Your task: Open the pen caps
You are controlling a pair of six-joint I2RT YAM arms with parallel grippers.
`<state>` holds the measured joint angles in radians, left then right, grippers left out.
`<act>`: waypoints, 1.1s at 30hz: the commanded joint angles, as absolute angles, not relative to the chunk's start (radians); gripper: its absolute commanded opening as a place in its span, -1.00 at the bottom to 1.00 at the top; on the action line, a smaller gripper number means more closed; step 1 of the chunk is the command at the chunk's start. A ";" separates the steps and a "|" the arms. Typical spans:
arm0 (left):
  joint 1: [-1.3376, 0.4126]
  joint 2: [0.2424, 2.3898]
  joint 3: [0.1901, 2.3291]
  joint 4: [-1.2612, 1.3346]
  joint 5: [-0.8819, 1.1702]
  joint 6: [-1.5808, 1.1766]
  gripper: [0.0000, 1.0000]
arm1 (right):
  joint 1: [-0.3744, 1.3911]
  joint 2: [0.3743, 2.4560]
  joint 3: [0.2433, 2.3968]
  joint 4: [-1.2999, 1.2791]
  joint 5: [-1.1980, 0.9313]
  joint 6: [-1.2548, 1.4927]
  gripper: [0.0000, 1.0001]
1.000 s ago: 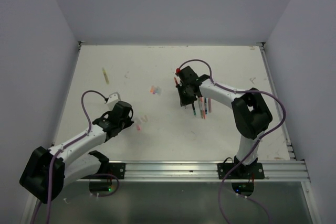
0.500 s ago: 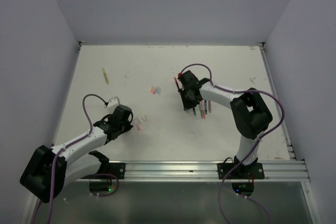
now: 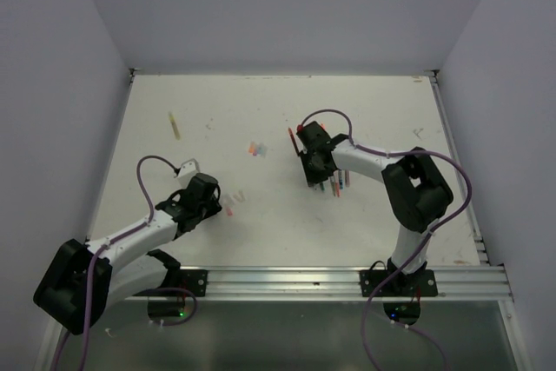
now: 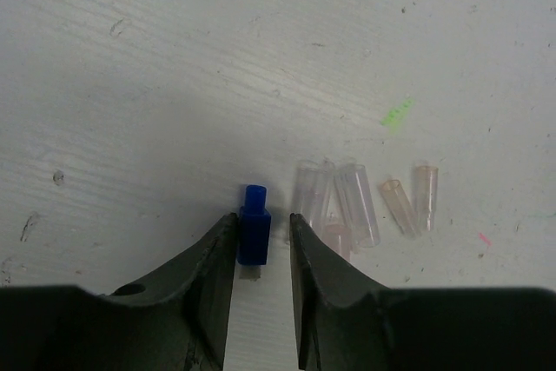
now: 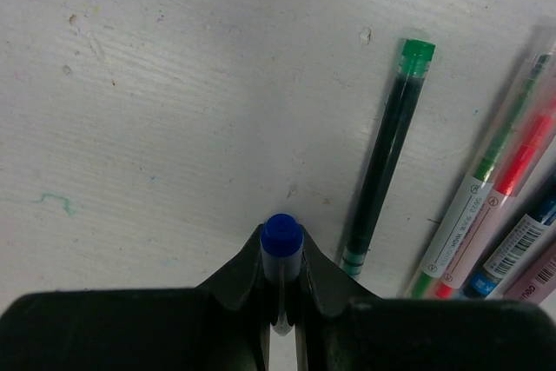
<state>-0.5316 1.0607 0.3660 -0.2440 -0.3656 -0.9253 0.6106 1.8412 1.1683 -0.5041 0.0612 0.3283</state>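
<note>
Blue pen cap [image 4: 254,225], stubby plastic, on scuffed table [image 4: 174,58] btw your L gripper's [image 4: 263,230] released jaws, clear caps [image 4: 334,202] at its 3 o'clock, R gripper [image 5: 281,249] clenched on blue-tipped pen [image 5: 281,236], green pen [image 5: 387,154] at 1 o'clock

Loose pen caps lying on the white table [image 4: 174,58]

A short blue cap [image 4: 254,234], squarish with a narrower stub at its far end, lies between the parted fingers of the left gripper [image 4: 262,221]. Just to its right, several clear, pink-tinted caps [image 4: 358,204] lie flat and close together. A small pink-orange and blue cluster [image 3: 254,149] lies well apart, mid-table.
</note>
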 commanded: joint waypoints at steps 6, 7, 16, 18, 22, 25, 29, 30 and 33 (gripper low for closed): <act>-0.532 1.071 0.339 -0.230 -0.382 -0.948 -0.23 | 0.609 1.822 1.134 -0.494 0.098 0.310 -0.71; -0.532 1.072 0.336 -0.230 -0.382 -0.946 -0.22 | 0.609 1.827 1.134 -0.494 0.097 0.310 -0.69; -0.532 1.071 0.334 -0.235 -0.383 -0.946 -0.14 | 0.609 1.836 1.138 -0.488 0.094 0.308 -0.56; -0.532 1.071 0.334 -0.235 -0.380 -0.946 -0.09 | 0.609 1.839 1.140 -0.489 0.094 0.310 -0.54; -0.532 1.051 0.336 -0.253 -0.388 -0.946 -0.06 | 0.609 1.838 1.143 -0.491 0.092 0.307 -0.53; -0.534 1.026 0.353 -0.281 -0.400 -0.945 -0.02 | 0.609 1.824 1.150 -0.494 0.092 0.305 -0.52; -0.532 1.000 0.400 -0.322 -0.417 -0.930 0.13 | 0.609 1.789 1.170 -0.509 0.089 0.302 -0.39; -0.532 0.994 0.422 -0.330 -0.420 -0.930 0.18 | 0.609 1.780 1.178 -0.523 0.084 0.301 -0.34; -0.532 0.983 0.469 -0.353 -0.446 -0.916 0.22 | 0.614 1.738 1.193 -0.535 0.080 0.296 -0.28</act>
